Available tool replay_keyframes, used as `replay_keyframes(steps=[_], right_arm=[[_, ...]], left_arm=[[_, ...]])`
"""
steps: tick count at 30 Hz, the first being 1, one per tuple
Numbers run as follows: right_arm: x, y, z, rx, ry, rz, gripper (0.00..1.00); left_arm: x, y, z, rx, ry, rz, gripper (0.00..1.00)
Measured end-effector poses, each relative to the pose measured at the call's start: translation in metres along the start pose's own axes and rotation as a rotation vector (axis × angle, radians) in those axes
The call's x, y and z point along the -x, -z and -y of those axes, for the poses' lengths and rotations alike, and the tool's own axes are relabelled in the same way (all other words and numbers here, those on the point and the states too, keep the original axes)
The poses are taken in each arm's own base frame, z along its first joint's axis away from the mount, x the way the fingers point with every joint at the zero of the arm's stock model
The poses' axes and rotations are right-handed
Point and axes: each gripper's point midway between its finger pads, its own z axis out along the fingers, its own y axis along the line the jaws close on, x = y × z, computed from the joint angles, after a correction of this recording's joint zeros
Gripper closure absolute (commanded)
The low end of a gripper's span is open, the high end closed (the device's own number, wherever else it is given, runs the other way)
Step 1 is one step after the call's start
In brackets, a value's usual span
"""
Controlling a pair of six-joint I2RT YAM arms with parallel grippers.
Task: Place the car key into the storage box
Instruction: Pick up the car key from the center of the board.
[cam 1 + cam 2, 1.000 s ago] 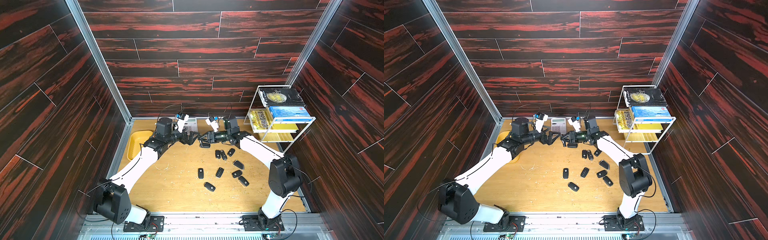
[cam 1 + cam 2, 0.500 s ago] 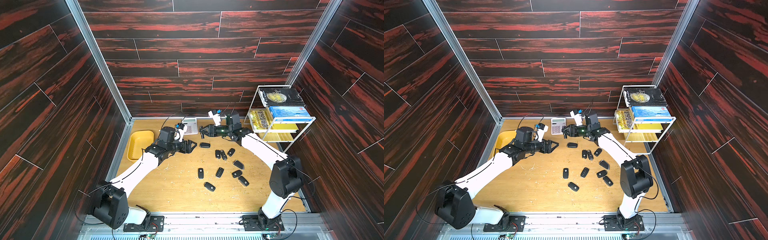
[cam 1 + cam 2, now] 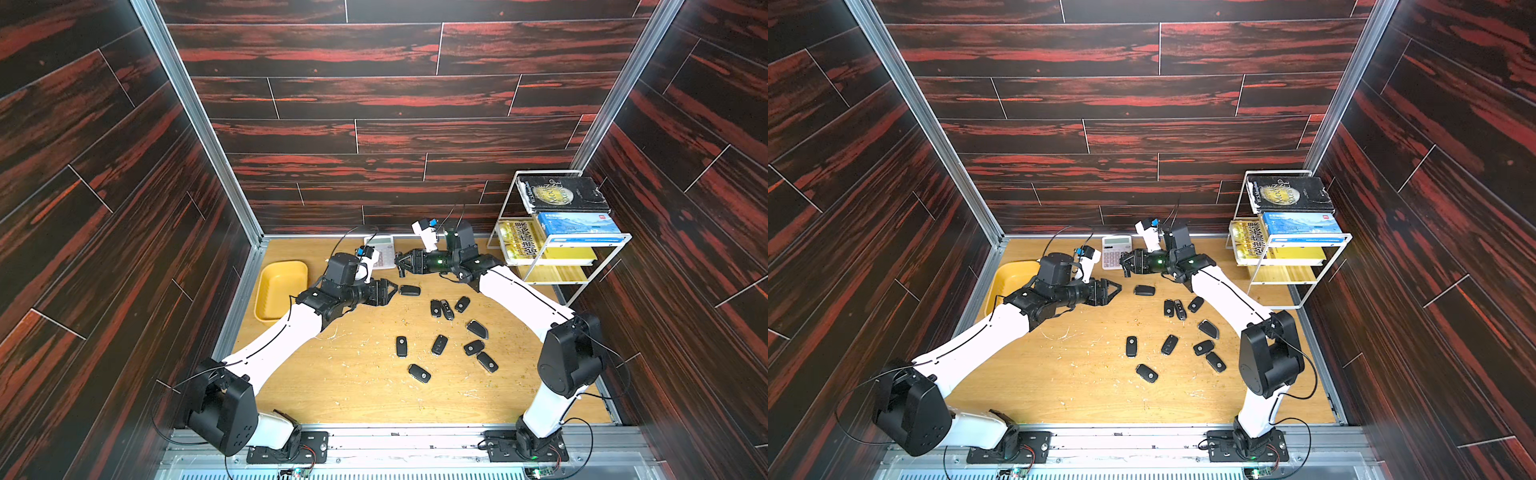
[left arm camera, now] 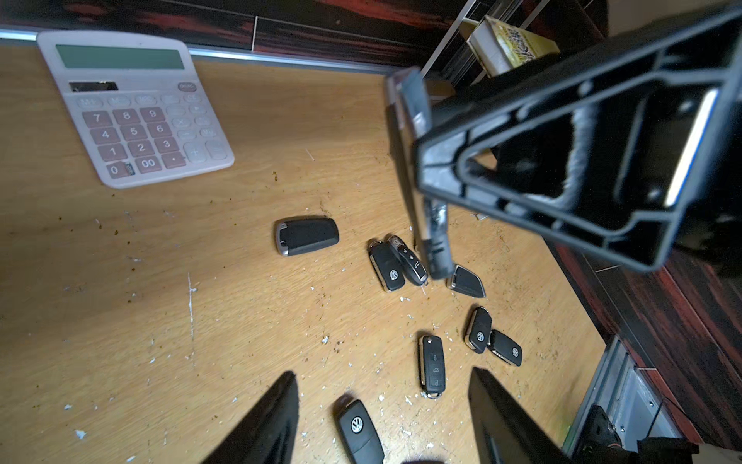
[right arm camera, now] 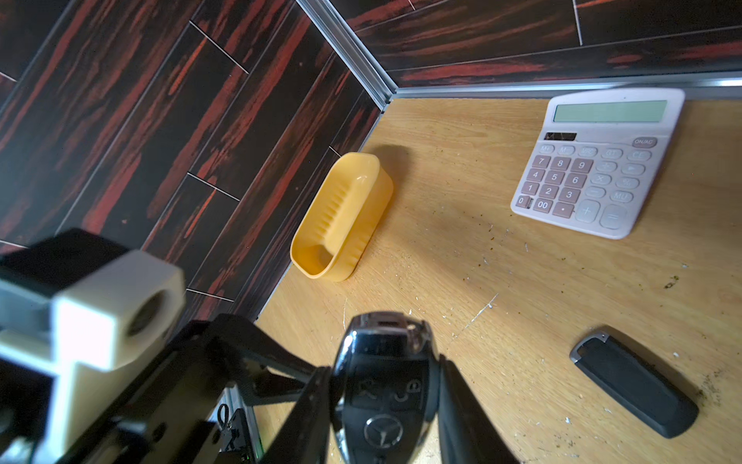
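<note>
**Top views.** The table (image 3: 353,399) is walled on the left, far and right sides, and its near edge lies bare. The storage box (image 3: 261,299) sits at the far left, against the left wall. One book rack (image 3: 561,249) fills the far right corner. One calculator (image 3: 1115,251) lies at the far edge, near the centre. Ten loose keys (image 3: 439,345) lie on the table from the centre to the right. The right gripper (image 3: 400,267) hangs just in front of the calculator. The left gripper (image 3: 390,289) (jaws apart, holding nothing) hangs high above the table, close to the right gripper. The left arm (image 3: 286,332) lies between the right gripper and the storage box.

**Left wrist view.** The left gripper (image 4: 383,373) shows both fingers (image 4: 277,418) spread wide above the table. Eight loose keys and the one calculator are in view.

**Right wrist view.** The right gripper (image 5: 383,405) is clamped on the car key (image 5: 385,361), a chrome-edged fob bearing a three-pointed star, held off the table. The storage box (image 5: 373,172) lies well apart from it at the wall, with bare table between them. One loose key (image 5: 634,385) and the calculator are in view.
</note>
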Motion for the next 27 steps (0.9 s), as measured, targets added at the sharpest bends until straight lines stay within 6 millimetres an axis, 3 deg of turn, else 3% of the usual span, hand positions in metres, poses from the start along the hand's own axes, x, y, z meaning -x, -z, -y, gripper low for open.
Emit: replay_keyframes(steps=[5,13,27], right_arm=[[-0.003,-0.003,-0.003,-0.009,0.004,-0.003,0.70],[-0.006,-0.007,-0.009,-0.009,0.011,-0.009,0.70],[-0.012,0.003,-0.006,-0.044,0.005,0.007,0.71]], left_arm=[[0.000,-0.005,0.007,-0.002,-0.013,-0.004,0.28],[0.001,-0.015,0.000,0.030,-0.004,-0.011,0.30],[0.011,-0.028,-0.003,0.048,0.056,0.010,0.43]])
